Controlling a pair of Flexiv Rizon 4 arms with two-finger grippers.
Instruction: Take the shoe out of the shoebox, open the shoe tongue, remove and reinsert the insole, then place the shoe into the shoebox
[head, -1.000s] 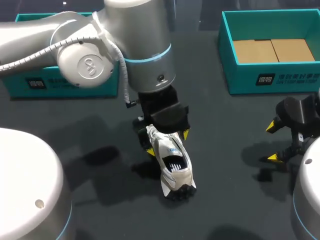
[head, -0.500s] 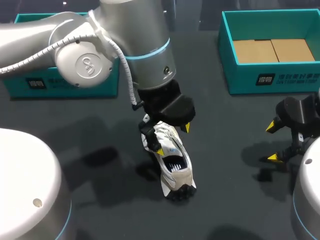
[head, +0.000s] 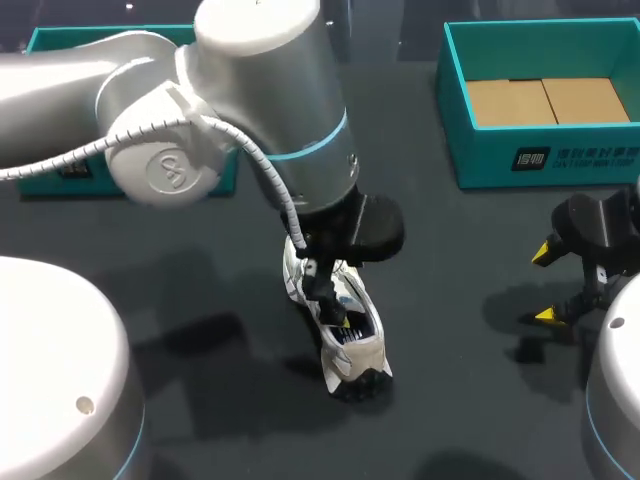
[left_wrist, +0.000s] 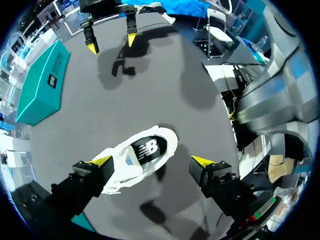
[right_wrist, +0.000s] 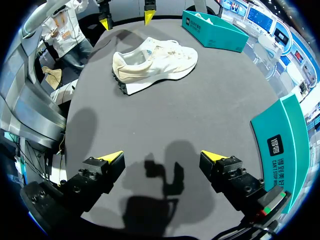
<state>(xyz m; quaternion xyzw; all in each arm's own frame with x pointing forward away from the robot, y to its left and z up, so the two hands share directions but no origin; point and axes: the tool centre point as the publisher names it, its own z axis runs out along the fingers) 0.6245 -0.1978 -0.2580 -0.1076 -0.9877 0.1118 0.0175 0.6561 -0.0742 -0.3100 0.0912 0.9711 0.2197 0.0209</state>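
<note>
Head view has the white shoe (head: 362, 352) out of the teal shoebox (head: 470, 160) and standing on its sole on the dark tabletop (head: 450, 420), well apart from the box, so the lifting-out step looks done and the work on the tongue appears to be in hand. My left arm reaches in over the shoe, low above its laced middle, just ahead of the dark mouth. In the left wrist view the left pincer (left_wrist: 152, 161) stands wide, the shoe lying between its fingers: one yellow tip sits at or against the shoe's edge, while the other is clearly apart from it, so nothing is gripped. The right pincer (right_wrist: 161, 156) hangs wide too, over bare tabletop with nothing between its fingers, the shoe well ahead of it. I judge that the next move calls for the left pincer to settle on the tongue and narrow onto it, then draw it up and forward to bare the insole. The light shoe may slide or tip, so the right pincer would likely need to steady the heel.
</note>
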